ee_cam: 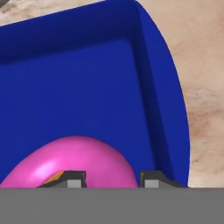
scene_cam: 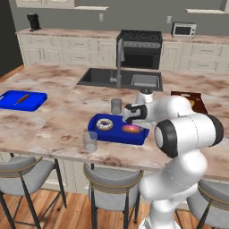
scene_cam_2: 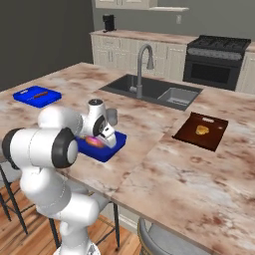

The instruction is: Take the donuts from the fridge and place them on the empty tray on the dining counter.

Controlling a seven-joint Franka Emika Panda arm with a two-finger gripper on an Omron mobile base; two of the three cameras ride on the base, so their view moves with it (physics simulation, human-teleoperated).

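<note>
The deep blue tray (scene_cam: 95, 133) lies on the marble dining counter (scene_cam: 53, 116) near its front edge. A white speckled donut (scene_cam: 104, 124) rests in its left half. In the right half is a pink donut (scene_cam: 130, 129), low inside the tray, with my gripper (scene_cam: 130, 123) shut on it from above. In the hand view the pink donut (ee_cam: 74, 162) bulges between the two fingertips (ee_cam: 72, 179), close to the tray wall (ee_cam: 153, 96). From the right base view, the gripper (scene_cam_2: 97, 141) and pink donut (scene_cam_2: 92, 142) sit over the tray (scene_cam_2: 113, 148). The fridge is out of view.
Two glasses stand by the tray, one in front (scene_cam: 90, 141), one behind (scene_cam: 116, 106). A flatter blue tray (scene_cam: 22, 100) lies far left, a dark brown tray (scene_cam_2: 201, 130) to the right. Sink (scene_cam: 120, 78) with faucet behind. Grey stools (scene_cam: 112, 183) line the near edge.
</note>
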